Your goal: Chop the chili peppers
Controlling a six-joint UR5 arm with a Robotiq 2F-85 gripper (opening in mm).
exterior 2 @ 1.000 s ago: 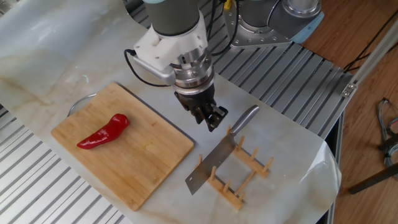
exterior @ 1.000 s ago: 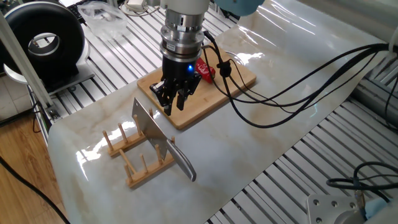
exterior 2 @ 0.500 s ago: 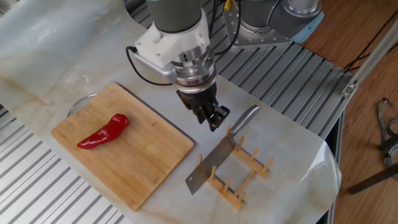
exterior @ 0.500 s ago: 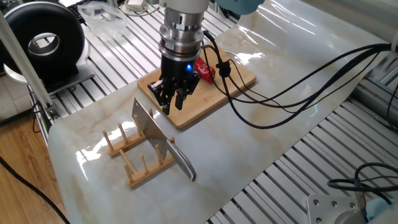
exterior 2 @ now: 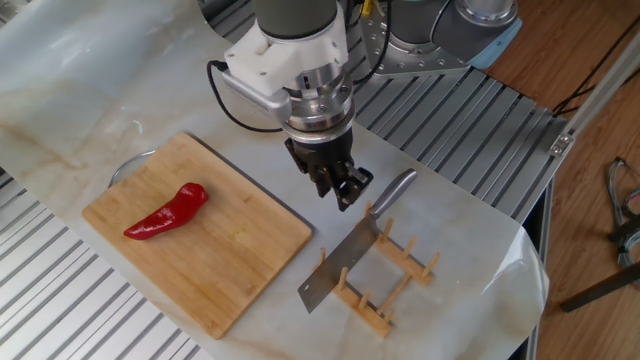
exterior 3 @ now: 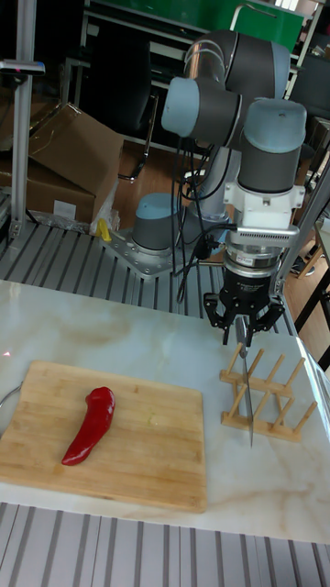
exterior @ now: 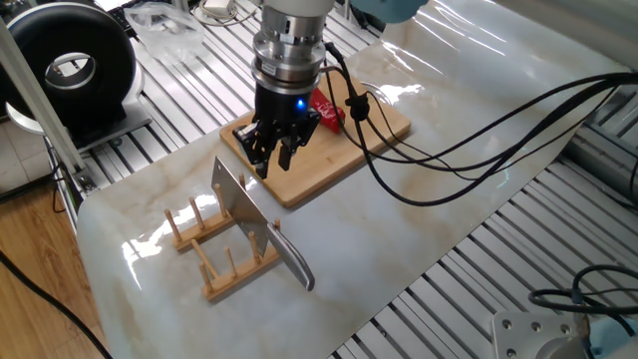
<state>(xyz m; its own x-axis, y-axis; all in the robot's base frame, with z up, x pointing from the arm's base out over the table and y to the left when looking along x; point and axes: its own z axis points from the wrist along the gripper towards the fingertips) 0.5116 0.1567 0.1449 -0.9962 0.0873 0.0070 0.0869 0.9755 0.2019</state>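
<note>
One whole red chili pepper (exterior: 327, 110) (exterior 2: 168, 212) (exterior 3: 90, 426) lies on the wooden cutting board (exterior: 384, 128) (exterior 2: 235, 262) (exterior 3: 156, 454). A cleaver-like knife (exterior: 241, 207) (exterior 2: 340, 265) (exterior 3: 249, 404) rests on edge in a small wooden rack (exterior: 214, 261) (exterior 2: 405, 262) (exterior 3: 280, 404), its steel handle (exterior 2: 396, 188) pointing away from the board. My gripper (exterior: 271, 156) (exterior 2: 343, 190) (exterior 3: 244, 332) hangs pointing down, open and holding nothing. It is above the tabletop between board and rack, close beside the knife handle and not touching it.
Black cables (exterior: 449, 150) trail from the wrist over the board's far corner and across the marble top. A black round device (exterior: 65, 65) stands on the slatted metal bench beyond the table. The arm's base (exterior 2: 440, 30) is behind the rack.
The gripper has risen a little, staying beside the knife handle. Its fingers stay open; chili, board and knife have not moved.
</note>
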